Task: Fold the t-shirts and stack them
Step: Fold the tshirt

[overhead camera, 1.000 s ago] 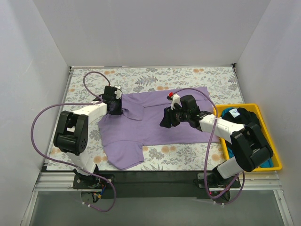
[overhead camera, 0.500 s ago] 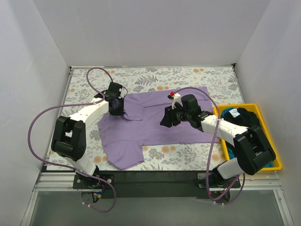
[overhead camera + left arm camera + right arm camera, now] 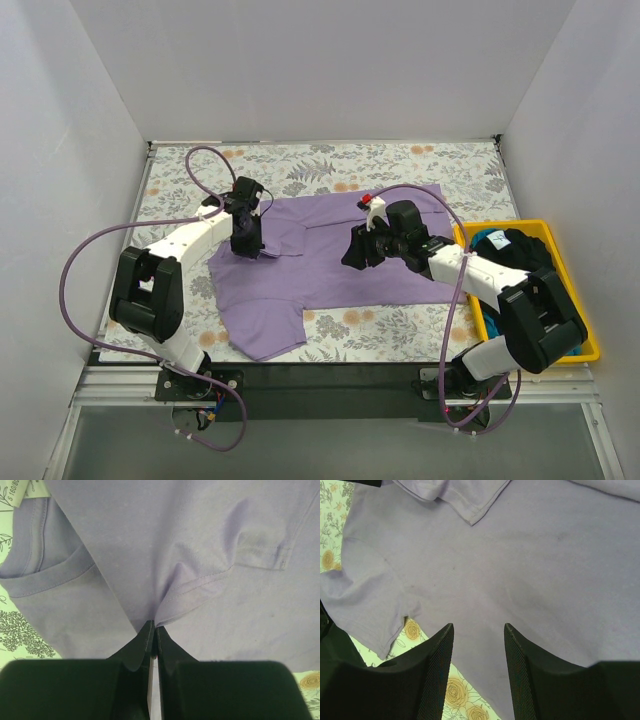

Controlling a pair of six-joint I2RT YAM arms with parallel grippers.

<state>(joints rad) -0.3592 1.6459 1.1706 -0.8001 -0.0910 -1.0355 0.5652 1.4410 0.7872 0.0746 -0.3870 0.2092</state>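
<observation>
A lavender t-shirt (image 3: 330, 270) lies spread on the floral table, its left sleeve and shoulder folded inward. My left gripper (image 3: 250, 247) is shut on a pinch of that fabric at a stitched hem (image 3: 200, 582), with the fingertips (image 3: 150, 630) pressed together. The collar and a white label (image 3: 22, 491) show at the upper left of the left wrist view. My right gripper (image 3: 349, 258) hovers open over the shirt's middle (image 3: 520, 555), nothing between its fingers (image 3: 437, 650). A blue t-shirt (image 3: 488, 240) and a black t-shirt (image 3: 527, 247) lie in the tray.
A yellow plastic tray (image 3: 505, 225) stands at the right edge of the table beside the right arm. The floral tablecloth (image 3: 400, 160) shows beyond the shirt and along its near side (image 3: 455, 695). White walls close in the table on three sides.
My left gripper has carried its pinch of lavender fabric a little toward the near side and up, over the shirt. The right gripper has barely moved.
</observation>
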